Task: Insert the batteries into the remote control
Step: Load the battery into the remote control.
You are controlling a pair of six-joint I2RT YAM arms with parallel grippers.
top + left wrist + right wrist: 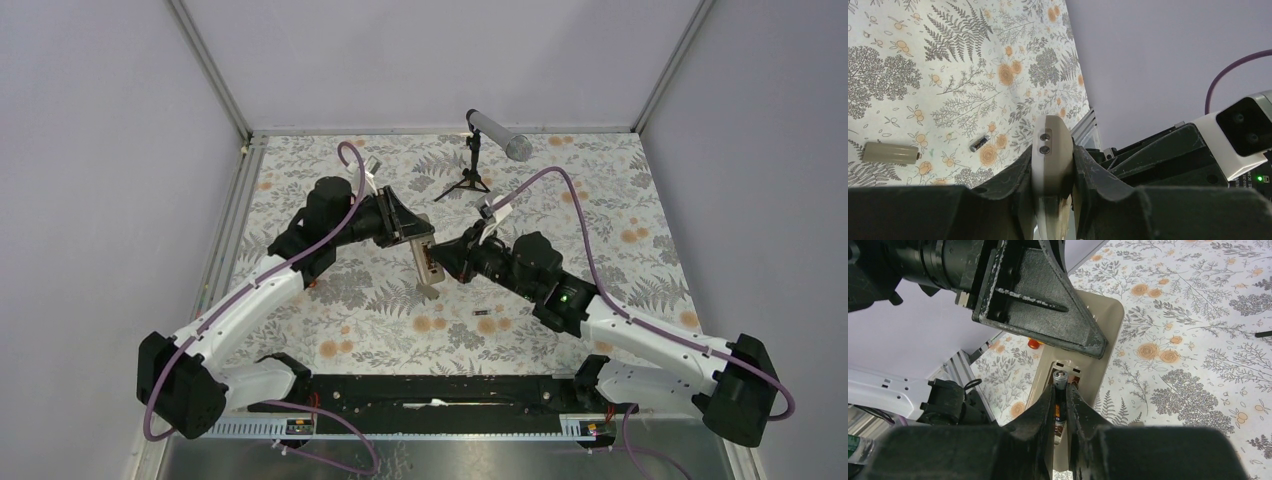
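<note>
Right fingers [1044,407], closest to the right wrist lens, pinch the first battery [1060,377] between their tips. Its metallic end is turned toward the lens, in front of the open compartment in the beige back of the remote control [1105,335]. Whether the cell is seated there cannot be told. Left fingers [1015,177] press against both sides of the remote control and hold it tilted near mid-table in the overhead view.

Second battery [484,316] lies loose on the floral tabletop [650,280] at about 4 o'clock from the remote control, apart from both arms. Grey cover piece [890,152] lies on the tabletop at 9 o'clock from the second battery in the left wrist view. Microphone [500,135] on a small tripod stands at 1 o'clock from the remote control, near the far edge. Small orange object [1034,343] sits on the tabletop beyond the remote control. Its kind cannot be told.
</note>
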